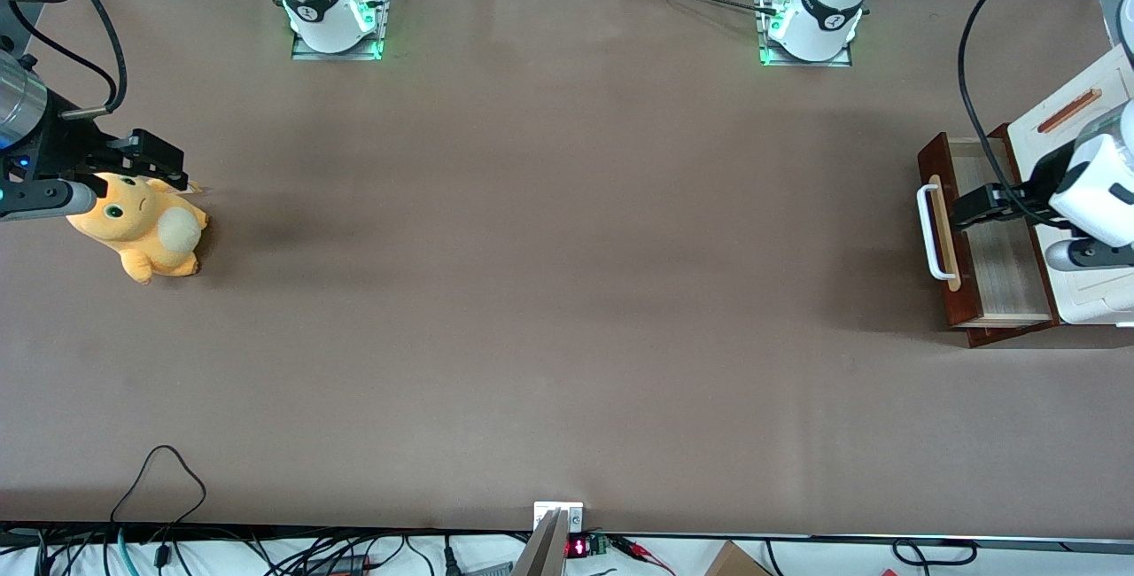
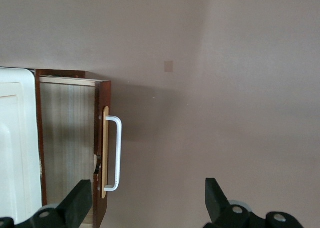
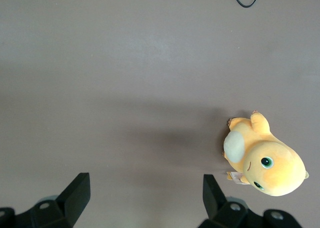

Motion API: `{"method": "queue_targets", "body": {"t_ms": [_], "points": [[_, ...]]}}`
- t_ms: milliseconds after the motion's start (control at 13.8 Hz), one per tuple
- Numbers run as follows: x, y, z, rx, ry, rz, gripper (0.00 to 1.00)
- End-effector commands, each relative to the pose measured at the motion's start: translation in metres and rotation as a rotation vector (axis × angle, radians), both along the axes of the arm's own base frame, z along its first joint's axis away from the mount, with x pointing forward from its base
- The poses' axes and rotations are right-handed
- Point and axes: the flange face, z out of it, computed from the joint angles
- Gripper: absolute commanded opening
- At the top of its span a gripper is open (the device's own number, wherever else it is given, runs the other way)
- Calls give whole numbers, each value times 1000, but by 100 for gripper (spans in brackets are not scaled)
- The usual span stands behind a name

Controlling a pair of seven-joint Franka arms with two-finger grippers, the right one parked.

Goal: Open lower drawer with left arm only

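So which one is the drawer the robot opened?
Look at the white cabinet at the working arm's end of the brown table. The lower drawer sticks out from it, under the left arm's gripper, fingers open. It alone has a white loop handle.

Dark reddish-brown front on the lower drawer, white loop handle on a pale wood strip, pale striped wood grain inside. Black gripper above it on the white left arm, fingers spread. Brown table; orange-yellow plush toy with a whitish belly.
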Motion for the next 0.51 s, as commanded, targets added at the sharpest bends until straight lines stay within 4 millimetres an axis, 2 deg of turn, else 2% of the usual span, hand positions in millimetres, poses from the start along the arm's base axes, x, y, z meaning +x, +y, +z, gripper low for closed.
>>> {"method": "queue_targets", "body": {"t_ms": [0,145,290,435], "points": [[-7,4,15,0,-38,-49,100],[-14,3,12,0,-69,-97,100],[-16,1,10,-17,-89,-66,100],[-20,6,22,-17,-99,-66,100]]}}
